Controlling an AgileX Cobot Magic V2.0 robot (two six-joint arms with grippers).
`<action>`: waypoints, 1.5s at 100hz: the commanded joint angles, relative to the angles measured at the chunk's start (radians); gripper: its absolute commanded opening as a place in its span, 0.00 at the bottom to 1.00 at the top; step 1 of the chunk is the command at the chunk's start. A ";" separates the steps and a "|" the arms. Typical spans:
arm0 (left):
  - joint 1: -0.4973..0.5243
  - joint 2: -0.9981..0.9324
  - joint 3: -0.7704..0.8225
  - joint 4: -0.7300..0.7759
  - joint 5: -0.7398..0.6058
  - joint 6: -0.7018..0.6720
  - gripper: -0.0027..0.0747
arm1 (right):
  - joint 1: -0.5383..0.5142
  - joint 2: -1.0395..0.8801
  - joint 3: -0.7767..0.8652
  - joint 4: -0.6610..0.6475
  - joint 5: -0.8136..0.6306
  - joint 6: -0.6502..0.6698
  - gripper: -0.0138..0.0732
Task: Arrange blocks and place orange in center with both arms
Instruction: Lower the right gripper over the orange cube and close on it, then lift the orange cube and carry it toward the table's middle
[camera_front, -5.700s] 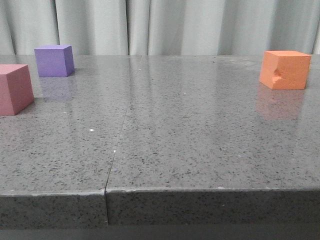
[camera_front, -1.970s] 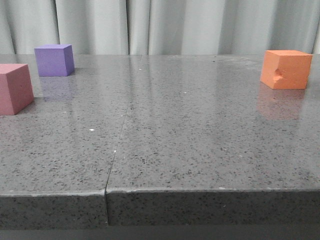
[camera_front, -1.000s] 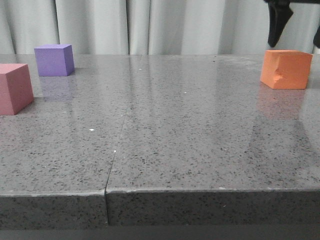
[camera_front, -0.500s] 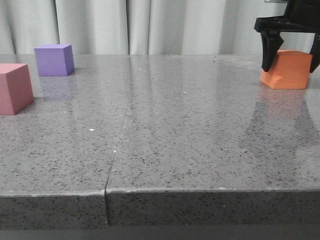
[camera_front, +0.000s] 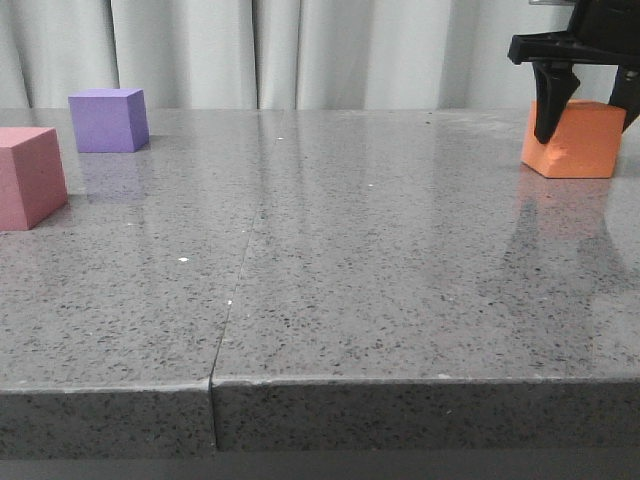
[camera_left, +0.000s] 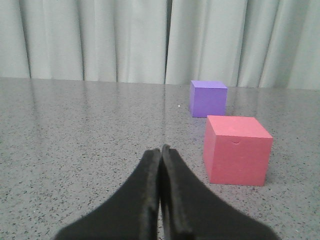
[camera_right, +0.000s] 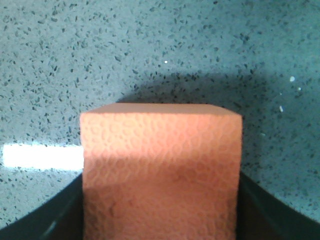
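The orange cube (camera_front: 588, 142) sits on the table at the far right. My right gripper (camera_front: 592, 128) has come down over it, one finger on each side, and the near finger hides the dent. In the right wrist view the cube (camera_right: 160, 165) fills the gap between the black fingers (camera_right: 52, 220), which press on both its sides. The purple cube (camera_front: 108, 120) stands at the far left, with the pinkish-red cube (camera_front: 28, 177) in front of it at the left edge. My left gripper (camera_left: 160, 152) is shut and empty, low over the table beside the pinkish-red cube (camera_left: 236, 150) and short of the purple cube (camera_left: 207, 98).
The grey speckled table (camera_front: 380, 270) has a seam (camera_front: 235, 290) running front to back left of centre. Its front edge runs across the bottom of the front view. A pale curtain (camera_front: 330, 50) hangs behind.
My right gripper came down from above over the orange cube, and its fingers have closed in on the cube's sides. The cubes have not moved.
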 joint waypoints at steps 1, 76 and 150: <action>0.002 -0.029 0.040 0.002 -0.080 -0.001 0.01 | -0.001 -0.051 -0.030 -0.004 -0.027 -0.001 0.55; 0.002 -0.029 0.040 0.002 -0.080 -0.001 0.01 | 0.057 -0.051 -0.230 0.008 0.227 0.143 0.55; 0.002 -0.029 0.040 0.002 -0.080 -0.001 0.01 | 0.412 -0.050 -0.247 0.008 0.185 0.405 0.55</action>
